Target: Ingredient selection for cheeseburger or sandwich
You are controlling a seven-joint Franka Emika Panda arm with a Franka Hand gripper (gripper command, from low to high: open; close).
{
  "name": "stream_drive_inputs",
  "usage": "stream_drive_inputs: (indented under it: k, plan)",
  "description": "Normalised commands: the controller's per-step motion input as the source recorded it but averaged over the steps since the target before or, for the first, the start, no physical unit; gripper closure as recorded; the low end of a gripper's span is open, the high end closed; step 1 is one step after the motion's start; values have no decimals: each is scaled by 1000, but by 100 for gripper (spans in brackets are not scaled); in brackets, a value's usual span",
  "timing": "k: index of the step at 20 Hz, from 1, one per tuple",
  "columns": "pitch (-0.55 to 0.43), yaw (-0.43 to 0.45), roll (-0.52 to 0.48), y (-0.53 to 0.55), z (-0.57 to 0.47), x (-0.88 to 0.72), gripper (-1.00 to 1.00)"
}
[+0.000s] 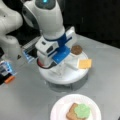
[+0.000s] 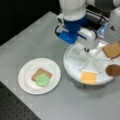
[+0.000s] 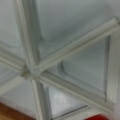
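On the white paper plate (image 1: 58,107) (image 2: 26,75) the sandwich is one brown toast square (image 1: 70,113) (image 2: 40,73) with the green leaf (image 1: 82,110) (image 2: 43,80) on top. My gripper (image 2: 86,50) hangs low over the middle of the white divided tray (image 1: 67,77) (image 2: 75,67). The tray holds a second toast square (image 2: 111,49), the dark patty (image 1: 76,49) (image 2: 113,70) and the cheese square (image 1: 85,63) (image 2: 88,77). A red disc (image 1: 41,65) (image 3: 98,117) peeks out beside the hand. The wrist view shows the tray's ribs (image 3: 72,47) close up, with no fingers in sight.
The grey table (image 1: 25,100) carries the plate at a front view's bottom. A blue-lit fixture (image 1: 6,67) and an orange piece (image 1: 9,79) sit at a front view's left. The arm's base (image 1: 10,37) stands behind the tray.
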Motion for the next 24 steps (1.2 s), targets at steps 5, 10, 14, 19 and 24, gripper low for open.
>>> stream_drive_inputs:
  k: [5,10,14,19,24]
  plan:
    - [-180,235,-286,328,-231,-290,-100]
    - [-215,112,-223,313,-338,-310,-100]
    - [-153,39,-85,122,-232,-276,-100]
    - [-158,25,-6,-34,-109,-219,-100]
    - [-170,26,36,-65,-84,-234,-100]
